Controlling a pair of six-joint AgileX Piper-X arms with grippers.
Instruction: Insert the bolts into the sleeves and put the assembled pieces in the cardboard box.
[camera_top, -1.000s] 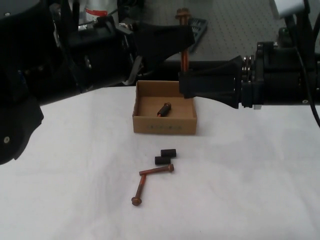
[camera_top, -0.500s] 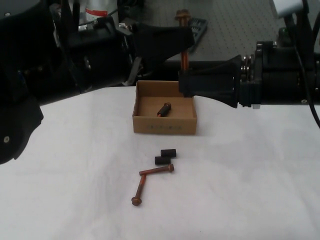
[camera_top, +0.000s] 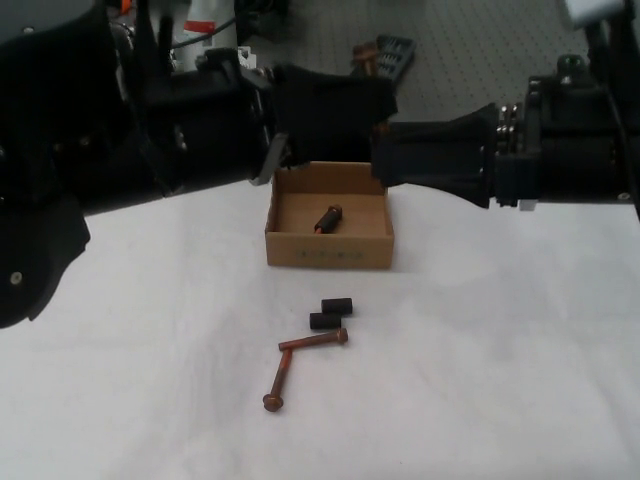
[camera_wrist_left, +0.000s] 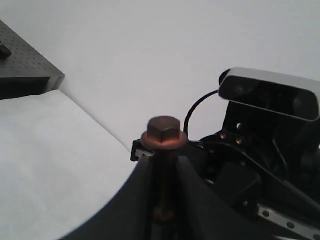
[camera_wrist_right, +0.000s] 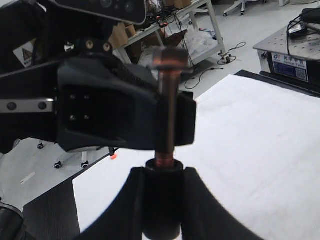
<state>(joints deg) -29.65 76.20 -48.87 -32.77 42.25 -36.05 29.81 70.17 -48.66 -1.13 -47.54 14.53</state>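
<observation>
Left jaws are pinching a bolt (camera_wrist_left: 164, 136); right jaws are pinching a sleeve (camera_wrist_right: 162, 200), with the bolt tip sitting in its top. Both are hovering over the cardboard box's (camera_top: 330, 255) far edge.

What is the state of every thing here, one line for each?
Left tool: shut on a bolt.
Right tool: shut on a sleeve, bolt tip at its mouth.
Cardboard box: open, one assembled piece inside.
Loose sleeves: two, lying empty.
Loose bolts: two, lying uninserted.
</observation>
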